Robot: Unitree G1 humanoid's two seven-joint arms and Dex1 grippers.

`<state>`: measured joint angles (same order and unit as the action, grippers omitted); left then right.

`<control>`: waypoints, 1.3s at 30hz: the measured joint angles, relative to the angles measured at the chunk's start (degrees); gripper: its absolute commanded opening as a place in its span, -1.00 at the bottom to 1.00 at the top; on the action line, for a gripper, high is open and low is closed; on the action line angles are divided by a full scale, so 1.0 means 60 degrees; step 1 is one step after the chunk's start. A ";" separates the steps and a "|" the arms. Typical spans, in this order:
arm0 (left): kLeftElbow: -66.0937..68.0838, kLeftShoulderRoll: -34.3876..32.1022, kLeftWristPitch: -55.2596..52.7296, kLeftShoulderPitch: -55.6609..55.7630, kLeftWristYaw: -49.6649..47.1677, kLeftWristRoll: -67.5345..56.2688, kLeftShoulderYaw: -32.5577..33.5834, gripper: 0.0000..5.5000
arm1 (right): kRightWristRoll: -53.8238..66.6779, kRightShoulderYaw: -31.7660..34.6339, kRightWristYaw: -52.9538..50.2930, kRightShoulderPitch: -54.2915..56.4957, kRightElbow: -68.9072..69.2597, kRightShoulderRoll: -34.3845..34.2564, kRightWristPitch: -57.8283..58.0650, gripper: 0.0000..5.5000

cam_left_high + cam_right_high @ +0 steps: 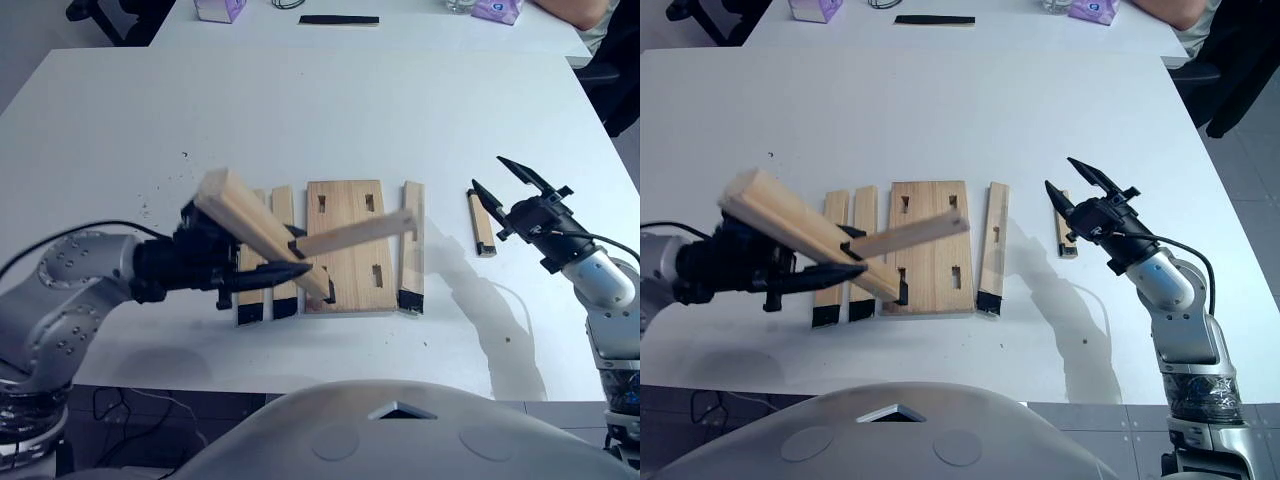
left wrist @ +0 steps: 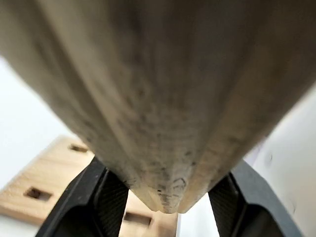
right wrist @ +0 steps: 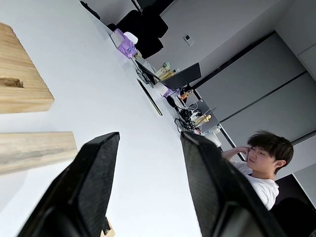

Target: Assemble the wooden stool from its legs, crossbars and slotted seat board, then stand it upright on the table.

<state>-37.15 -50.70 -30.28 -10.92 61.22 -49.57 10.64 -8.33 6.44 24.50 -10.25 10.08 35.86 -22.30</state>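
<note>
lower left of frame: left gripper (image 1: 300, 250) clamped on pale square-section wooden leg (image 1: 235, 205). Leg's long axis diagonal, lower end over near-left corner of flat slotted wooden seat board (image 1: 345, 195) at centre, so left arm clearly nearer. thin pale crossbar (image 1: 360, 232) plugged into leg, pointing right across board (looks seated, can't swear). mid right: right gripper (image 1: 485, 171) part open, holding nothing, beside short loose wooden bar (image 1: 482, 225).

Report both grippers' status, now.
Left gripper: shut on a wooden leg, held above the table.
Right gripper: open, holding nothing.
</note>
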 measured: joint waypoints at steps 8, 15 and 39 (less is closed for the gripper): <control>0.0610 0.0431 0.1274 0.0034 0.0324 0.1299 -0.0427 -0.24 | -0.0124 -0.0277 0.0001 0.0107 0.0012 -0.0005 -0.0055 -0.17; 0.1304 0.0783 0.1693 0.0699 0.0457 0.1792 -0.1075 -0.24 | -0.0194 -0.0438 -0.0007 0.0111 0.0002 -0.0016 -0.0089 -0.17; 0.2077 0.0678 0.2099 0.1892 -0.0003 0.3139 -0.3123 -0.08 | -0.0220 -0.1091 0.0077 0.0315 0.0058 -0.0301 0.0017 -0.17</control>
<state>-24.68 -46.63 -17.69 0.43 61.20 -30.73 -8.10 -9.65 -0.11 24.96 -8.37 10.43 34.05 -22.20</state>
